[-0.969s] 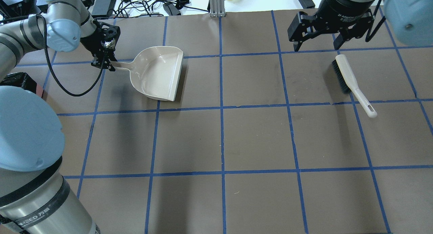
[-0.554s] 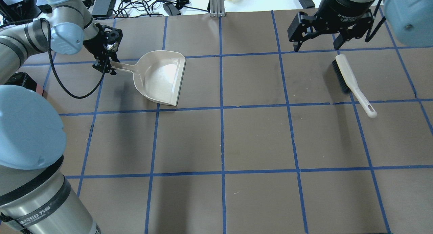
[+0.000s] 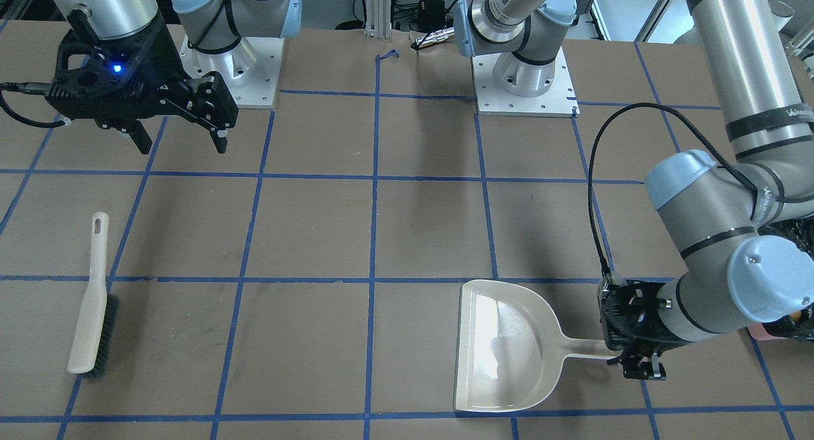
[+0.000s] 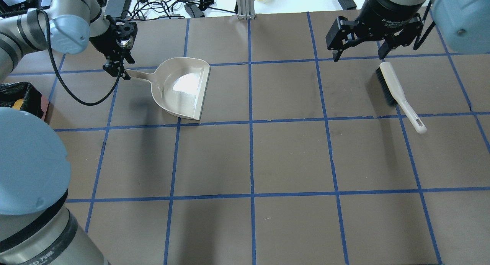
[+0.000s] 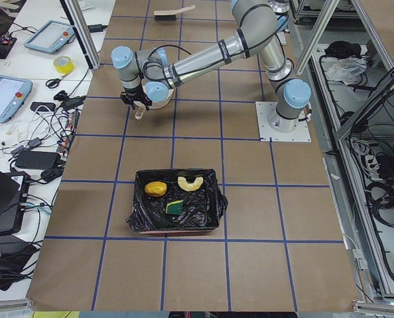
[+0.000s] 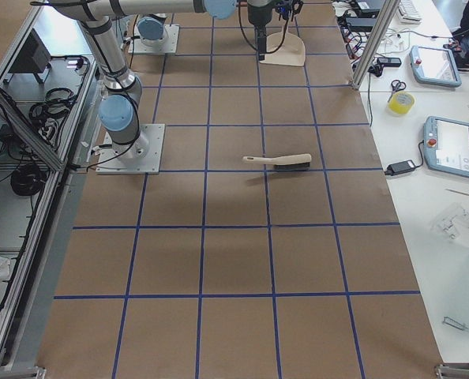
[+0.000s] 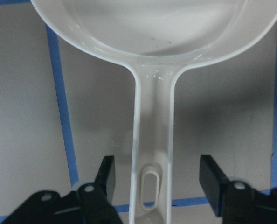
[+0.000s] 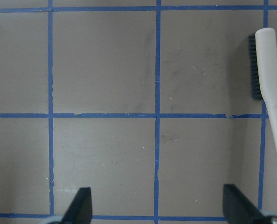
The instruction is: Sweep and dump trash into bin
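Note:
The bin (image 5: 140, 213), a pink box lined with a black bag, holds the trash: a golden-brown lump (image 5: 156, 189), a pale half-ring (image 5: 191, 183) and a yellow-green sponge (image 5: 176, 207). The beige dustpan (image 4: 180, 87) lies flat on the table, and nothing shows in it. My left gripper (image 7: 157, 172) is open, its fingers (image 7: 108, 172) on either side of the dustpan handle and apart from it. My right gripper (image 4: 358, 57) hangs open above the table, just beyond the head of the hand brush (image 4: 398, 92).
A corner of the bin (image 4: 19, 98) shows at the overhead view's left edge, near my left arm. Cables and devices lie past the far table edge. Tablets and a tape roll (image 6: 400, 102) sit on the side bench.
The dustpan has turned slightly and levelled out flat on the table. My left gripper opened and rose a little off its handle. The right gripper and the brush have not moved.

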Available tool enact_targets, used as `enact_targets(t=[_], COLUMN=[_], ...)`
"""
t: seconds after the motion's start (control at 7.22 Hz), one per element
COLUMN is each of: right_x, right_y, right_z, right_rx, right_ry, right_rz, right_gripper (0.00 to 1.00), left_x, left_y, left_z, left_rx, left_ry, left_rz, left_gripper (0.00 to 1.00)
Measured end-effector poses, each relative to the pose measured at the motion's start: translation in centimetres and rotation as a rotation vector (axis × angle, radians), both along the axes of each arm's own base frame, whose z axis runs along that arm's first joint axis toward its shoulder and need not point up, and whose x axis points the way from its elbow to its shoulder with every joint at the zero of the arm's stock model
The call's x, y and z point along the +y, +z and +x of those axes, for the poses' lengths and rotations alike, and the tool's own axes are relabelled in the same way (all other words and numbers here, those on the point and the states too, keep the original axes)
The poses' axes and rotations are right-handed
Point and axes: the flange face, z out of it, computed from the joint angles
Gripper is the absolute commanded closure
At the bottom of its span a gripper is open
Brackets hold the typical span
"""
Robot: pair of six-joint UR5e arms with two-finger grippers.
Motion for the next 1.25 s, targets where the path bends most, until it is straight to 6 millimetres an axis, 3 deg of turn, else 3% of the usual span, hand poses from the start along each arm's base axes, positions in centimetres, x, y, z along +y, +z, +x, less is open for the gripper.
enact_targets(t=[0.42,0.83,0.97,1.25], right_x=[0.2,0.4,0.4,0.4], right_y=[-0.9,-1.1,-1.1,-1.1], right_z=[-0.2,-0.2,-0.1,-0.1], right_rx=[0.010,0.004,0.003,0.003], right_ry=[-0.020,-0.086,-0.090,-0.088], right_rz=[0.039,0.055,0.055,0.054], right_gripper=[0.00,0.00,0.00,0.00], left_x=[3.8,11.5,13.8,17.6], left_y=[8.6,18.0,20.5,23.4], left_z=[-6.4,-9.9,-12.0,-14.9], left_rx=[-0.009,-0.022,-0.026,-0.025], left_ry=[0.188,0.618,0.778,1.076], left_rz=[-0.008,0.045,0.031,0.013], left_gripper=[0.30,0.23,0.23,0.18])
